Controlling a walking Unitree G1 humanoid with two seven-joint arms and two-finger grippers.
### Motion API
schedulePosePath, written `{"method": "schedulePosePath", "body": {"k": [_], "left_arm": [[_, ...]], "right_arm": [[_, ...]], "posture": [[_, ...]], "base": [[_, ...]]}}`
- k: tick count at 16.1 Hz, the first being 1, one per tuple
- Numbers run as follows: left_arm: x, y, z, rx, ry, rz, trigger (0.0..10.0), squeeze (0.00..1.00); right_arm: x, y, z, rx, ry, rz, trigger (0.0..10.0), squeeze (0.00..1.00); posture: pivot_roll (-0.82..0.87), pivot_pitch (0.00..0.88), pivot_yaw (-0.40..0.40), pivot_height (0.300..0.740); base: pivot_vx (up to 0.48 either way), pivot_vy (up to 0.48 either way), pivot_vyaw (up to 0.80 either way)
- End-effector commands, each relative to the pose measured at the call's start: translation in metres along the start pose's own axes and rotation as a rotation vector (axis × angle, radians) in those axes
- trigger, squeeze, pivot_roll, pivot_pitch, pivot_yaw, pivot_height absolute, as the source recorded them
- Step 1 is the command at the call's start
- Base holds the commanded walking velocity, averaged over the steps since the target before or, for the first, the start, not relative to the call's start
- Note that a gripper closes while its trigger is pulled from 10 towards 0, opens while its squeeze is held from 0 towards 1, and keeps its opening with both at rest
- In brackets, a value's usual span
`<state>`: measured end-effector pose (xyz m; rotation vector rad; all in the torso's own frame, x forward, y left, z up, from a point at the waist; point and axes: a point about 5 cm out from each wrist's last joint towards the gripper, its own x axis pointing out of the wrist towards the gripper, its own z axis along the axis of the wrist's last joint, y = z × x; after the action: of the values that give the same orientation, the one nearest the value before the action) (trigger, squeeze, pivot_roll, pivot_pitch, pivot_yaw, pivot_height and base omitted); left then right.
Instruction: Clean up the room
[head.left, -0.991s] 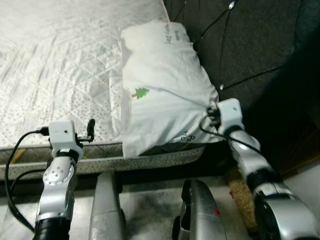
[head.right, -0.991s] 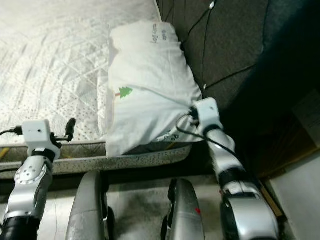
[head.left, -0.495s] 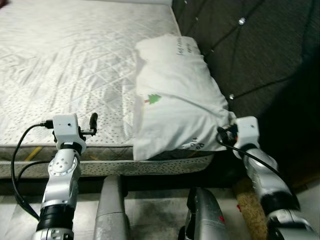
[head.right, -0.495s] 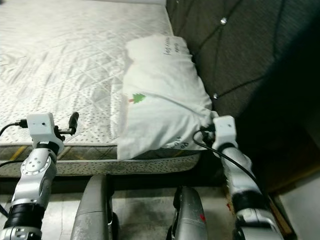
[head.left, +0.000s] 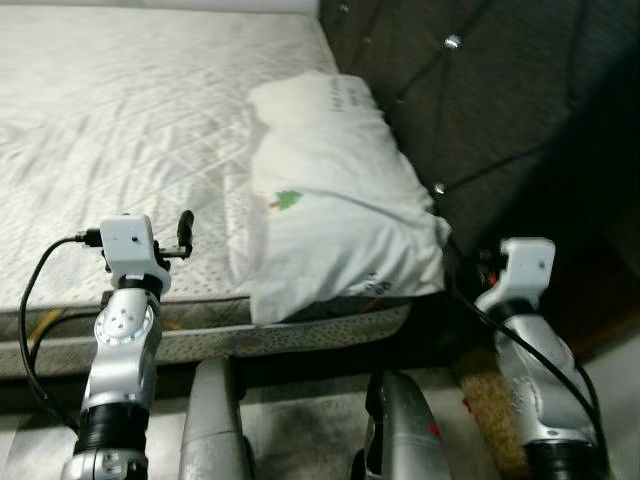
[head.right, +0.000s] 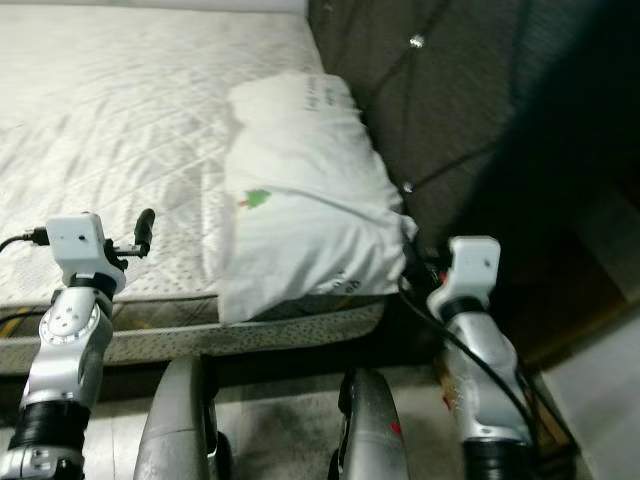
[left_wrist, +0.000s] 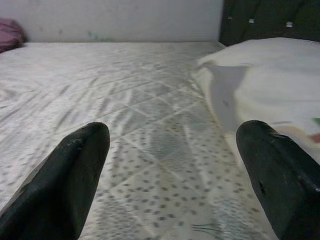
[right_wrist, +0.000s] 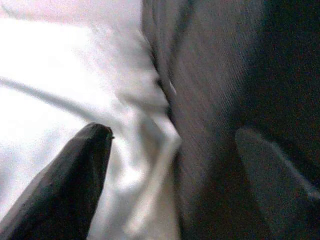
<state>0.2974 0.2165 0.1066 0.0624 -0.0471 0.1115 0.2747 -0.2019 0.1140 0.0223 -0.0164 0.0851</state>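
Right gripper (right_wrist: 172, 145) released, backed off pillow (head.left: 335, 205) corner; fingers apart.

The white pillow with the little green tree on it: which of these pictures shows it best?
The left eye view shows the pillow whole, lying on the mattress against the dark headboard. The right eye view shows nearly the same. The left wrist view catches one side; the right wrist view, a blurred corner.

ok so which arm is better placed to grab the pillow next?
Probably right. The right end effector is open beside the pillow corner nearest the headboard. The left end effector, also open, sits over bare mattress, apart from the pillow.
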Motion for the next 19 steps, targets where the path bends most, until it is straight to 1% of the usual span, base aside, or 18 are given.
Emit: {"method": "schedulePosePath", "body": {"k": [1, 2, 3, 4, 6, 7, 9, 11, 14, 16, 17, 18, 19], "left_arm": [[-0.004, -0.003, 0.002, 0.0, -0.015, -0.018, 10.0, 0.0], [-0.008, -0.004, 0.002, 0.0, -0.012, -0.022, 10.0, 0.0], [-0.011, -0.004, 0.0, 0.001, -0.006, -0.023, 10.0, 0.0], [-0.016, -0.003, -0.004, 0.003, 0.012, -0.021, 10.0, 0.0], [-0.02, -0.006, -0.008, 0.003, 0.029, -0.031, 10.0, 0.0], [-0.022, -0.008, -0.01, 0.003, 0.042, -0.04, 10.0, 0.0], [-0.025, -0.012, -0.009, -0.005, 0.047, -0.052, 10.0, 0.0], [-0.028, -0.01, -0.012, -0.022, 0.065, -0.047, 10.0, 0.0], [-0.032, -0.011, -0.012, -0.036, 0.065, -0.038, 10.0, 0.0], [-0.031, -0.017, -0.007, -0.038, 0.046, -0.055, 10.0, 0.0], [-0.03, -0.017, -0.005, -0.034, 0.044, -0.063, 10.0, 0.0], [-0.03, -0.017, -0.005, -0.027, 0.047, -0.074, 10.0, 0.0], [-0.03, -0.018, -0.006, -0.015, 0.055, -0.088, 10.0, 0.0]], "right_arm": [[0.001, 0.012, 0.01, 0.011, -0.026, 0.053, 10.0, 1.0], [0.004, 0.025, 0.02, 0.032, -0.055, 0.11, 10.0, 1.0], [0.006, 0.032, 0.026, 0.036, -0.076, 0.144, 10.0, 1.0], [0.012, 0.039, 0.03, 0.006, -0.086, 0.159, 10.0, 0.0], [0.019, 0.046, 0.036, 0.006, -0.084, 0.202, 10.0, 0.0], [0.022, 0.049, 0.038, 0.024, -0.065, 0.214, 10.0, 0.0], [0.017, 0.048, 0.038, 0.019, -0.041, 0.24, 10.0, 0.0], [0.01, 0.049, 0.026, 0.024, -0.001, 0.228, 10.0, 0.0], [0.002, 0.054, 0.011, 0.069, 0.028, 0.167, 10.0, 0.0], [0.002, 0.049, 0.003, 0.099, 0.042, 0.082, 10.0, 0.0], [0.002, 0.047, 0.001, 0.085, 0.038, 0.052, 10.0, 0.0], [0.002, 0.046, -0.001, 0.095, 0.046, 0.031, 10.0, 0.0], [0.002, 0.046, -0.002, 0.089, 0.046, 0.027, 10.0, 0.0]], "posture": [[-0.01, 0.0, -0.054, 0.562], [0.0, 0.0, -0.053, 0.562], [0.01, 0.0, -0.05, 0.562], [0.01, 0.0, -0.041, 0.572], [0.0, 0.0, -0.032, 0.592], [-0.01, 0.0, -0.027, 0.607], [0.0, 0.0, -0.023, 0.637], [0.0, 0.0, -0.03, 0.657], [0.0, 0.0, -0.048, 0.692], [0.01, 0.015, -0.051, 0.717], [0.01, 0.017, -0.05, 0.732], [0.0, 0.019, -0.046, 0.74], [0.0, 0.021, -0.045, 0.74]], "base": [[0.0, 0.0, 0.0], [0.0, 0.0, 0.0], [0.0, 0.0, 0.0], [0.0, 0.0, 0.0], [0.0, 0.0, 0.0], [0.0, 0.0, 0.0], [0.0, 0.0, 0.0], [0.0, 0.0, 0.0], [0.0, 0.0, 0.0], [0.0, 0.0, 0.0], [0.0, 0.0, 0.0], [0.0, 0.0, 0.0], [0.0, 0.0, 0.0]]}}
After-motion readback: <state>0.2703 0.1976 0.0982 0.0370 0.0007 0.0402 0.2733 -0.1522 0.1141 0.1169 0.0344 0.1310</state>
